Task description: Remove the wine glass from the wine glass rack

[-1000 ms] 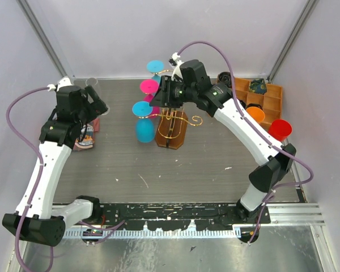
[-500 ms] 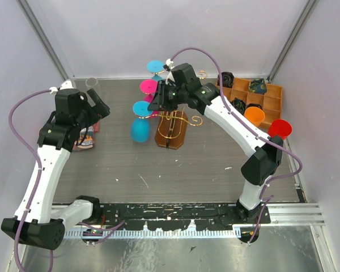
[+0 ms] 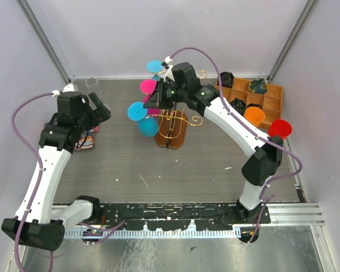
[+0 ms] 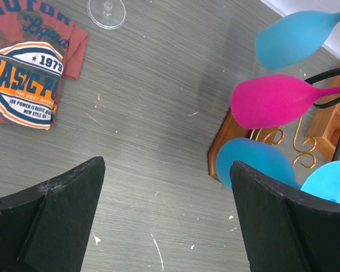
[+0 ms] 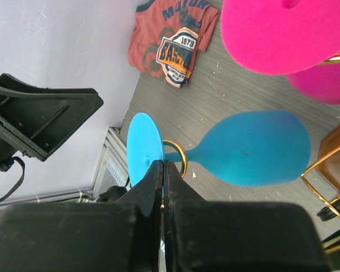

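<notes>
Well, the right gripper (image 5: 162, 165) has its two fingers pressed tight together, right where the thin stem of the blue wine glass (image 5: 246, 148) meets its flat foot; I think it pinches the stem, but the fingers hide that spot, so I am not fully sure; the glass is on the left side of the wine glass rack (image 3: 171, 135), with its stem through a gold loop (image 5: 178, 152) and its bowl hanging down below the foot; the left gripper (image 4: 165, 170) has its fingers wide apart and holds nothing, off to the side near a red shirt (image 4: 28, 62); the glass looks light, hard and smooth, so it may slip, and it may break if it bumps the wire or the pink glass (image 4: 272, 102) close by; the stem just under the foot is a good place to hold it.
</notes>
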Robot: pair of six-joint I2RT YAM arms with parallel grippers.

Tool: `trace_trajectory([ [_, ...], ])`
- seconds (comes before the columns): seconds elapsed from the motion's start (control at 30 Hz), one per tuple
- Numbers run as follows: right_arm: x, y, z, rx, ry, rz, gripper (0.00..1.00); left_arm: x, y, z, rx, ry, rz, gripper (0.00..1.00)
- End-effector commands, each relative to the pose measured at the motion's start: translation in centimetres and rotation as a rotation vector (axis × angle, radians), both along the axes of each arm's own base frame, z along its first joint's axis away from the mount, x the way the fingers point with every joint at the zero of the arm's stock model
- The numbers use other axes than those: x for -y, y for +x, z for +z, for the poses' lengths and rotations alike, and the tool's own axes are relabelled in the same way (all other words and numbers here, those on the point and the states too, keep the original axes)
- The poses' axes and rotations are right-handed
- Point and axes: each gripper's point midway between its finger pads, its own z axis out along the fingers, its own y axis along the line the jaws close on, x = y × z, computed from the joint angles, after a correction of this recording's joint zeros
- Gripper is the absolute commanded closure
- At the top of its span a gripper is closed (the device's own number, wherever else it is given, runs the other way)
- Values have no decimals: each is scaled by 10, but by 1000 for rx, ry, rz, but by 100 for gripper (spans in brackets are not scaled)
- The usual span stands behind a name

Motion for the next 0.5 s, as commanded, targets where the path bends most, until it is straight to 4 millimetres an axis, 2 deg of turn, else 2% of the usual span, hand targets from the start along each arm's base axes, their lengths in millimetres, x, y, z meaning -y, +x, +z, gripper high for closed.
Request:
trace_trajectory([
  [0.0, 8, -7, 35, 48, 92, 9, 99, 4, -2, -2, -5, -15, -17, 2],
  [0.13, 17, -8, 52, 51, 177, 5, 100, 4, -4, -2, -8, -17, -18, 2],
  [0.23, 20, -16, 62, 39, 237, 38, 99, 3, -6, -1, -7, -15, -16, 2],
  [0.47, 14, -32, 67, -3, 289, 132, 99, 5, -7, -3, -18, -32, -16, 1],
])
